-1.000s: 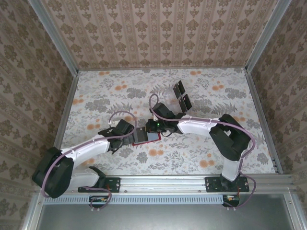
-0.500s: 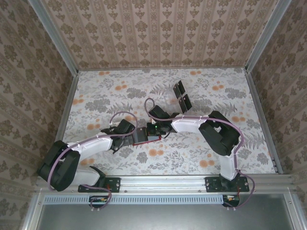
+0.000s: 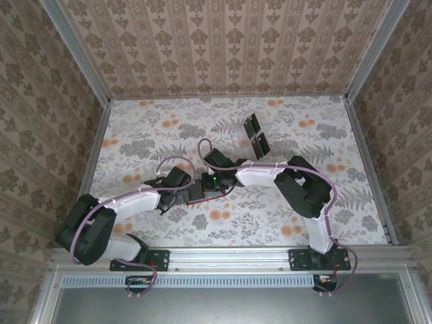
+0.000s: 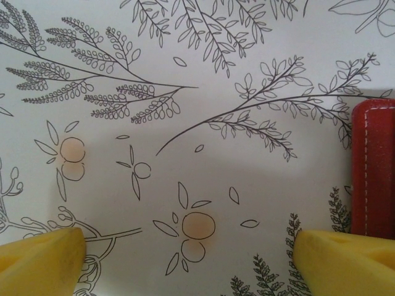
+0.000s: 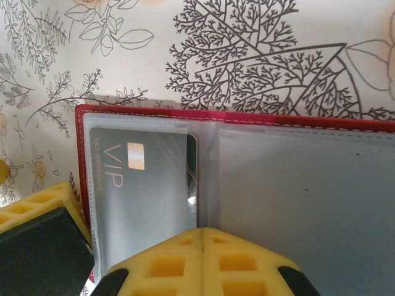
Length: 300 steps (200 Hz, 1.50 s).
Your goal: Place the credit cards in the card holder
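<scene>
The red card holder [image 5: 234,120] lies open on the floral table, clear sleeves facing up. One dark credit card [image 5: 139,185] marked VIP sits in its left sleeve, its right edge poking out toward the fold. My right gripper [image 5: 203,233] is shut, its tips meeting right over that edge, with nothing seen between them. In the top view the card holder [image 3: 198,194] shows between both grippers, with my right gripper [image 3: 212,183] above it. My left gripper [image 4: 188,265] stands open low over bare table, the card holder's [image 4: 373,166] edge beside its right finger. Two more credit cards [image 3: 255,133] lie farther back.
Patterned walls and metal rails [image 3: 223,255] box in the table. One finger [image 5: 37,213] of the left gripper shows just off the holder's left edge in the right wrist view. The two loose cards lie close together, right of centre.
The right arm's elbow has swung left, and its shut gripper has come lower over the card holder. The left arm's elbow has shifted right, while its open gripper stays at the holder's left edge.
</scene>
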Tool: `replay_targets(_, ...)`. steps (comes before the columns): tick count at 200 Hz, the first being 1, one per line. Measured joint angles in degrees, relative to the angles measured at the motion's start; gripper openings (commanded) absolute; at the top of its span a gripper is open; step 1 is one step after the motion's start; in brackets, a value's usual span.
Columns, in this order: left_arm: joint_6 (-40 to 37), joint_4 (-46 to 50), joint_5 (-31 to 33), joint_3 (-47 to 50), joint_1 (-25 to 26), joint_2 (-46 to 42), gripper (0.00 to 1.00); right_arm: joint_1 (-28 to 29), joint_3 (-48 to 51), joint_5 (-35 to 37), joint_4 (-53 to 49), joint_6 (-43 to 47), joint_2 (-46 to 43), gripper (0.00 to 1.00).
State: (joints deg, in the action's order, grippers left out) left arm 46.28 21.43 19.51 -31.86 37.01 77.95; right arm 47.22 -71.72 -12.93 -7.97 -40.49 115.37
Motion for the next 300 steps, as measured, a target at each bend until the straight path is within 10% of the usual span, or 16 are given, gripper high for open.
replay_targets(72, 0.00, 0.04, -0.04, 0.00, 0.00, -0.33, 1.00, 0.17, -0.11, -1.55, 0.46, -1.68, 0.13, 0.03)
replay_targets(195, -0.42, 4.28, 0.00, 0.02, -1.90, -7.65, 1.00, -3.19, 4.48, -0.37, -0.17, -0.24, -11.54, 0.44)
replay_targets(300, -3.65, -5.81, -9.20, 4.61, -2.62, -19.06, 1.00, -8.00, 12.17, 6.80, -2.91, 2.84, -16.31, 0.46)
